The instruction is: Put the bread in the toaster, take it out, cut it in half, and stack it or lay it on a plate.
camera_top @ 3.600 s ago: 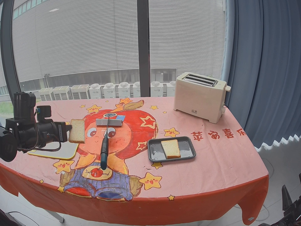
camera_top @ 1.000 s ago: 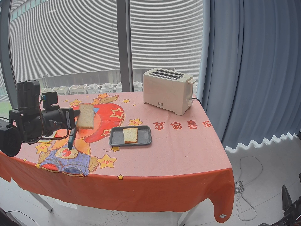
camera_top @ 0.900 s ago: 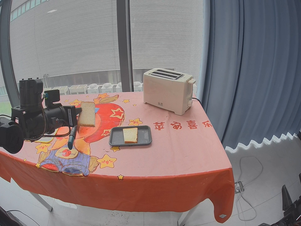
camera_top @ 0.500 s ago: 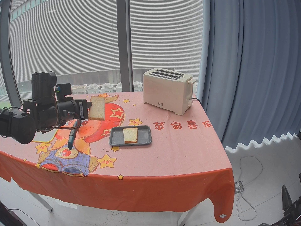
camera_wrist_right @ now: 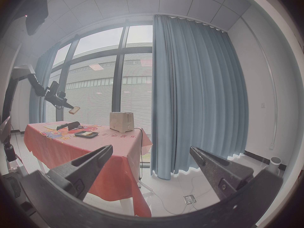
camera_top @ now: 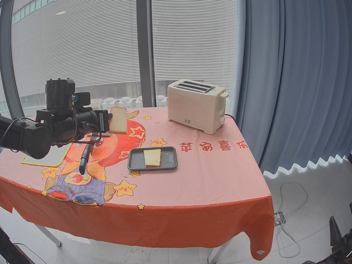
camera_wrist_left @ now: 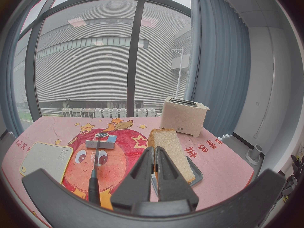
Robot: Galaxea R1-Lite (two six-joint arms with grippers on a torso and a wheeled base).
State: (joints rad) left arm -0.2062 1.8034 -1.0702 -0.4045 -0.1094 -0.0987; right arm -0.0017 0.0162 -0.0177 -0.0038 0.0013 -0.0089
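Note:
My left gripper [camera_top: 110,121] is shut on a slice of bread [camera_top: 118,120], held upright in the air above the table's left half, well left of the toaster. In the left wrist view the fingers [camera_wrist_left: 144,165] pinch the slice [camera_wrist_left: 171,148] by its edge. The cream two-slot toaster [camera_top: 196,105] stands at the back right of the table with empty slots. Another piece of bread [camera_top: 152,157] lies in a grey tray [camera_top: 169,160] mid-table. My right gripper [camera_wrist_right: 152,162] hangs open and empty, low and away from the table's right side.
A blue-handled knife [camera_top: 84,155] lies left of the tray, its blade on a small grey rest [camera_wrist_left: 100,143]. A yellow-rimmed cutting board [camera_top: 49,158] sits at the far left. Window and blue curtain [camera_top: 293,74] stand behind; the toaster's cord [camera_top: 230,116] runs off the back right.
The camera swung right since the oldest frame. Over the last second my left arm has lifted the bread and carried it up and rightward, toward the toaster side.

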